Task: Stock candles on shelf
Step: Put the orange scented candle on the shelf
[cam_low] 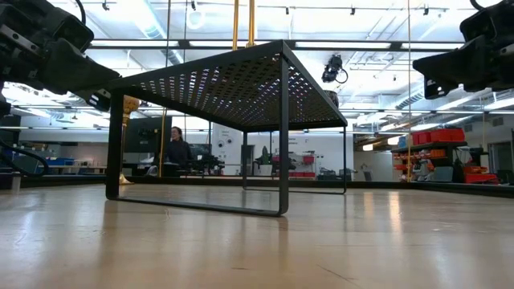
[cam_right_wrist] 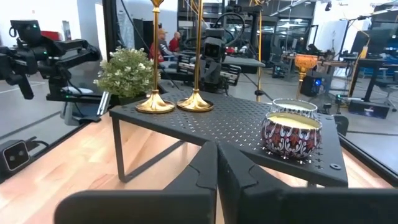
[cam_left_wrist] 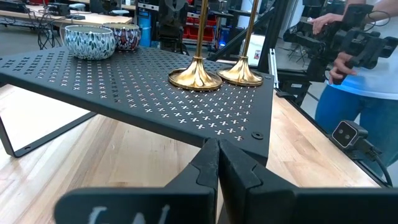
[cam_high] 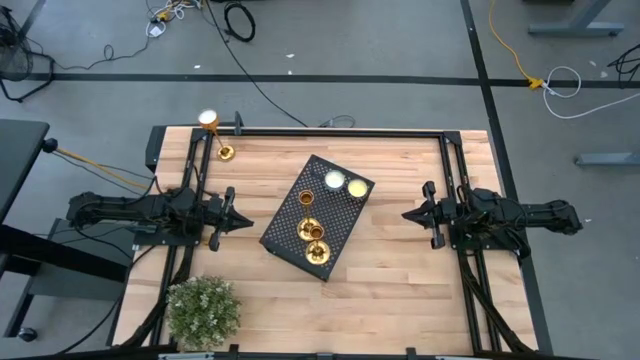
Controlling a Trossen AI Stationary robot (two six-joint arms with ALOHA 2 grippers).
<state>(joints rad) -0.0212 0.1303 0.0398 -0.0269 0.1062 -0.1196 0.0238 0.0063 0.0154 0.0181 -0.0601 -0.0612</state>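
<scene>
The tops of the two gold candlesticks (cam_left_wrist: 194, 76) on the shelf (cam_high: 317, 217) are cut off in both wrist views, so only stems and flared brass bases show there. From above they stand touching or nearly so, toward the shelf's 6 o'clock end. In the level view across the boards their stems rise above the mesh top, and the bases are hidden behind it. A third candlestick (cam_high: 212, 132) stands alone on the tabletop (cam_high: 400, 285) near its 11 o'clock corner, well apart from the shelf; its stem shows slanting between the pale round top and the gold base from overhead.

At the shelf's 1 o'clock end sit two patterned candle tins (cam_high: 346, 183), side by side. Their decoration can be seen, but no lettering can be read on them, nor anywhere else.

The left hand (cam_high: 247, 221) hovers at 9 o'clock of the shelf, fingers pressed together and empty. The right hand (cam_high: 408, 214) hovers at 3 o'clock, fingers likewise together, holding nothing.

The tabletop is pale wood planking with a black rail frame. A bushy green plant (cam_high: 203, 310) sits at its 7 o'clock corner. Beyond lies a grey floor with loose cables, then an open workshop with strip lights and benches. A person (cam_low: 176, 150) stands far off, and another person's hand (cam_left_wrist: 323, 23) shows near equipment at the tabletop's edge.
</scene>
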